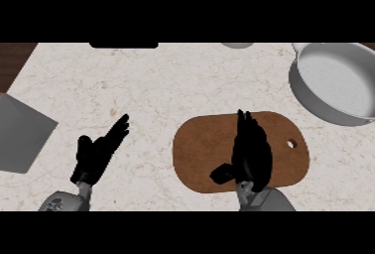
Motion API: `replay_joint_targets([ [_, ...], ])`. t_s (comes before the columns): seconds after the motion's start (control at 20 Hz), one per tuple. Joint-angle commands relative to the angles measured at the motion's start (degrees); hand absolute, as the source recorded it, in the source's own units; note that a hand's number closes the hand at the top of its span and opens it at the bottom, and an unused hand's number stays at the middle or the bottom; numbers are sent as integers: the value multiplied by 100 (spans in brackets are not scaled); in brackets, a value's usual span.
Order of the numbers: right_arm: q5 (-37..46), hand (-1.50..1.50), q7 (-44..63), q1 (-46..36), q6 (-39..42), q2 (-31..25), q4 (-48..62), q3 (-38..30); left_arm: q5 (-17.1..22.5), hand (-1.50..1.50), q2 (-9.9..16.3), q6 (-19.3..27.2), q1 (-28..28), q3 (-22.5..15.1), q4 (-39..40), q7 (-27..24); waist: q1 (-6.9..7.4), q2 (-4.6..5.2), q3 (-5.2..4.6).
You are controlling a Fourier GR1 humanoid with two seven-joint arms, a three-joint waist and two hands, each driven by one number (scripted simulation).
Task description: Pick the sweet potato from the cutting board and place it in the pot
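Head view, looking steeply down on a pale marbled stone bench (161, 84). One rounded brown wooden cutting board (212, 149) with a small hanging hole near its right edge lies at lower centre-right of the frame. One grey round metal pot (341, 82) stands at the upper right, well apart from the board, its interior showing nothing but bare metal. One flat grey slab (18, 134) lies at the left edge. Two black hands enter from the lower edge. The right hand (250, 154) lies over the middle of the board, its fingers straight and together, pointing toward the top of the frame, thumb out to the left. The left hand (99, 154) rests at lower left, fingers straight, off the board. The sweet potato cannot be seen; whether it lies beneath the right hand cannot be told.
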Motion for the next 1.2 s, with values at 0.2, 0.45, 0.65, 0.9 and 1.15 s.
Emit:
replay_joint_targets([
  [0.2,148,-150,-436,499,55,-361,-15,-451,23,0,86,-486,127,419,-19,41,-13,-3,1],
  [0.45,-36,-150,-695,1248,299,-750,-1191,-553,-270,0,-163,-409,-17,513,195,-133,-44,-6,1],
  [0.65,-289,-150,-1356,1366,-458,-408,-459,-585,-245,0,-102,-506,81,542,-245,241,-13,-1,4],
  [0.9,-1174,-150,-2418,1335,-766,-473,-296,-1115,-306,0,-213,-608,158,589,161,-133,-16,7,3],
  [1.15,-1621,-150,-2789,1512,-899,-307,-348,-1322,-418,0,-456,-543,140,595,112,-73,-20,1,3],
])
